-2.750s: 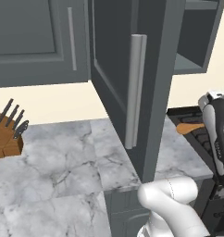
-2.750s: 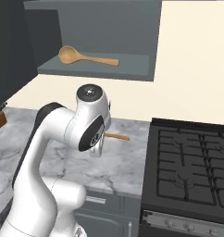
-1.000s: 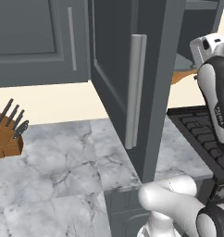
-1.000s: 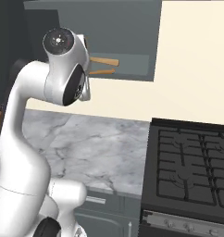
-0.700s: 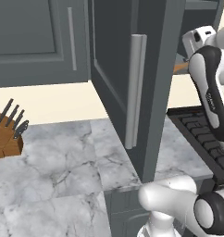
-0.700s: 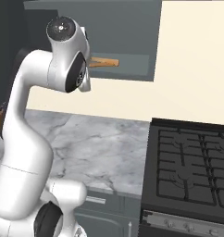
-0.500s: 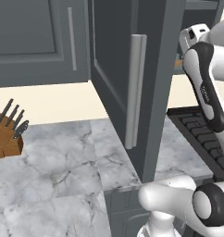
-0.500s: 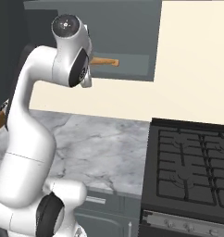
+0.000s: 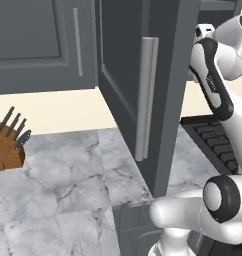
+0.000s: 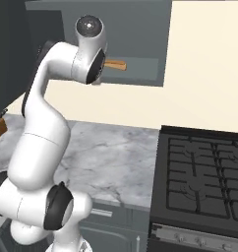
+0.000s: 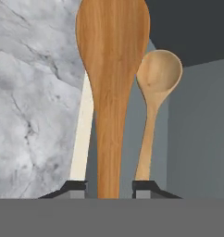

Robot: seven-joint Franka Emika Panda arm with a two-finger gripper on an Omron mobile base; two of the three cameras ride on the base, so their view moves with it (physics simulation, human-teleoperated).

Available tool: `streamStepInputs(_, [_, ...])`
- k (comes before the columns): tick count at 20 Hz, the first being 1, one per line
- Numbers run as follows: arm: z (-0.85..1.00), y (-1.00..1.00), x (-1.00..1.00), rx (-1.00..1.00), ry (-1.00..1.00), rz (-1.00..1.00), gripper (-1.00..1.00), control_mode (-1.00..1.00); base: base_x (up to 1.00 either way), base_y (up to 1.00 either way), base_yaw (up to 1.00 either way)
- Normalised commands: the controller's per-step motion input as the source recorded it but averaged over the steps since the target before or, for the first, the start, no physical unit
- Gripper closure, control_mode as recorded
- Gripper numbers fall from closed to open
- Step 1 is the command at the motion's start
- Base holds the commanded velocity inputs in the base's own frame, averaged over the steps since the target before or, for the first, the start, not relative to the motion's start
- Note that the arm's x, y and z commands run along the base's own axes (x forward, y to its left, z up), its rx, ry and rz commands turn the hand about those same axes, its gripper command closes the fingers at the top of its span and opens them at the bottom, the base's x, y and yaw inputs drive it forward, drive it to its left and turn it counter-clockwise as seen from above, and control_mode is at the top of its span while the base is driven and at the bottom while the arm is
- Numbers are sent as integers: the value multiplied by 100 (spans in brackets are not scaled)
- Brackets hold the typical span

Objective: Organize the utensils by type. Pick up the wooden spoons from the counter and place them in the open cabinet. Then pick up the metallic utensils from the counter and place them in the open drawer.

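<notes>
Fingers point(image 11: 77, 186) stand open around a wooden spoon's handle, bowl pointing to 12 o'clock. Another spoon point(image 11: 156, 92) already lies on the shelf at 1 o'clock. Counter point(image 11: 30, 92) lies at 9 o'clock.

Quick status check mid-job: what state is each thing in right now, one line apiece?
Gripper: open around the first spoon's handle, raised at the cabinet shelf.
First spoon: wooden, between the open fingers, released.
Second spoon: wooden, lying on the shelf inside the cabinet.
Cabinet door: swung open.
Knife block: standing on the counter, knives in it.
</notes>
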Motion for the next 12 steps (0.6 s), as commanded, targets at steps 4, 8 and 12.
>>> streamStepInputs(4, [-4,3,53,10,-6,0,100,-100,0,0,0])
streamStepInputs(8, [-5,0,53,8,-7,3,100,-100,0,0,0])
streamStepInputs(12, [-9,3,58,7,-5,6,100,-100,0,0,0])
